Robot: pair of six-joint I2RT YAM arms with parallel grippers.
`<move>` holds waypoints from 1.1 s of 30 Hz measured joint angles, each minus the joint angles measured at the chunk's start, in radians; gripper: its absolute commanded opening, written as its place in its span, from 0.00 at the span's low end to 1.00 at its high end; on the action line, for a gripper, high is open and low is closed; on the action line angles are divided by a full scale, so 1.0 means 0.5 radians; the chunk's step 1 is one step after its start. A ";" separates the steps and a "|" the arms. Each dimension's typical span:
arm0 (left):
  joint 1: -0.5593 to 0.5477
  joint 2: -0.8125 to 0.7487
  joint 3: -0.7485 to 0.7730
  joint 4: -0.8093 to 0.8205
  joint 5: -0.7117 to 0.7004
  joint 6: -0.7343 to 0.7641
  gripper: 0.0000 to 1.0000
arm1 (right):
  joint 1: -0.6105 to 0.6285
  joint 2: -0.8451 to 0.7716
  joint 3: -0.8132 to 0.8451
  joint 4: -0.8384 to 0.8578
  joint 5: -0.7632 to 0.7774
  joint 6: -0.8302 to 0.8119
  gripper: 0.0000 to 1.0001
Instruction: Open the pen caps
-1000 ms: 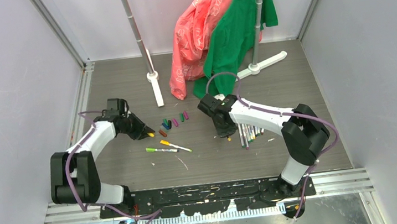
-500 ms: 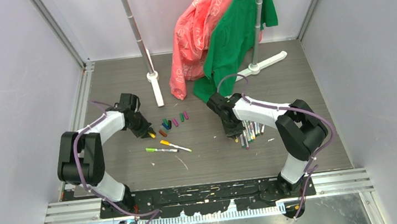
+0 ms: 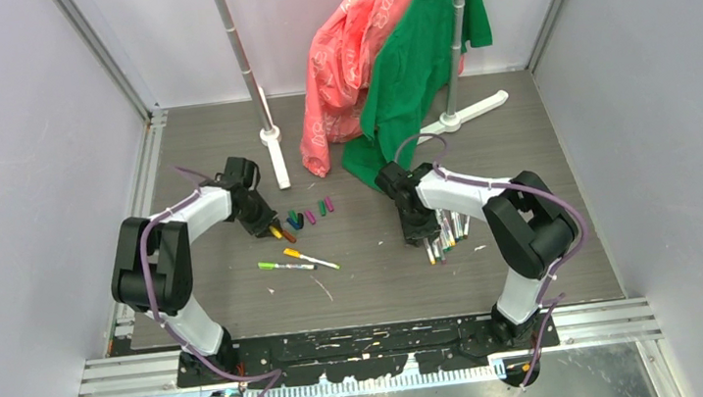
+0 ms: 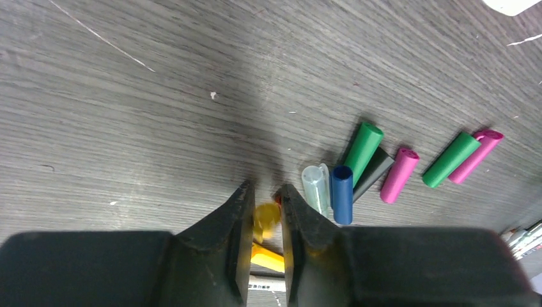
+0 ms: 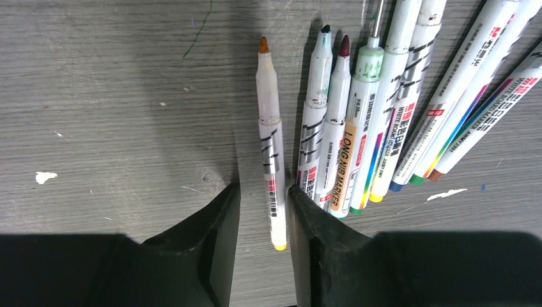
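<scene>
My left gripper hangs low at the left end of a cluster of loose pen caps. In the left wrist view its jaws stand narrowly apart with a blurred yellow cap loose between them. Beside it lie a clear cap, a blue cap, green caps and magenta caps. My right gripper is open, astride an uncapped orange-tipped pen lying on the table. Several more uncapped pens lie in a row to its right.
Two capped pens, one green and one yellow, lie between the arms. A garment rack stands at the back with a white foot, a pink garment and a green garment. Grey walls enclose the table.
My left gripper came down at the cap cluster with the yellow cap. My right gripper moved right and down to the pen row, and the orange-tipped pen now lies on the table.
</scene>
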State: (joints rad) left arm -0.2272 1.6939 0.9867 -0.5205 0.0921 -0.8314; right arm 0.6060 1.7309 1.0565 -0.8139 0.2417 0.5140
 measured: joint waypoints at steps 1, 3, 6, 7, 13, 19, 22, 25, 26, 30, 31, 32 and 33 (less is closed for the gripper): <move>-0.005 0.000 0.002 0.001 -0.004 -0.002 0.28 | -0.001 -0.002 0.000 0.000 0.000 -0.006 0.40; -0.014 0.000 0.006 0.005 -0.007 -0.008 0.30 | -0.001 -0.005 0.000 -0.002 0.002 -0.018 0.40; -0.017 0.000 0.009 0.011 -0.008 -0.014 0.32 | -0.001 -0.011 0.000 -0.008 0.002 -0.032 0.41; -0.017 0.000 0.009 0.012 -0.008 -0.016 0.33 | -0.002 -0.014 0.002 -0.014 0.003 -0.037 0.41; -0.018 -0.010 0.011 0.002 -0.028 -0.040 0.40 | -0.001 -0.079 0.068 -0.085 0.006 -0.073 0.41; -0.018 -0.083 0.011 -0.074 -0.090 -0.043 0.47 | 0.037 -0.155 0.232 -0.136 0.011 -0.114 0.41; -0.018 -0.179 0.011 -0.115 -0.111 -0.043 0.51 | 0.091 -0.156 0.307 -0.158 0.013 -0.134 0.42; -0.018 -0.275 0.011 -0.145 -0.119 -0.043 0.53 | 0.179 -0.156 0.370 -0.174 0.001 -0.148 0.42; -0.018 -0.309 0.010 -0.156 -0.124 -0.043 0.54 | 0.217 -0.155 0.389 -0.173 -0.008 -0.155 0.42; -0.018 -0.464 -0.018 -0.172 -0.132 -0.049 0.55 | 0.398 -0.127 0.494 -0.175 -0.072 -0.211 0.42; -0.018 -0.509 -0.034 -0.176 -0.132 -0.050 0.56 | 0.452 -0.101 0.538 -0.170 -0.089 -0.233 0.42; -0.018 -0.554 -0.053 -0.184 -0.132 -0.050 0.56 | 0.508 -0.061 0.591 -0.169 -0.105 -0.254 0.42; -0.018 -0.595 -0.069 -0.195 -0.133 -0.051 0.56 | 0.556 -0.018 0.641 -0.167 -0.117 -0.278 0.42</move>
State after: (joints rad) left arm -0.2363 1.3964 0.9520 -0.6182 0.0257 -0.8570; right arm 0.8841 1.7222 1.3769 -0.8974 0.1829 0.3748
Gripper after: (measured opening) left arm 0.556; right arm 0.418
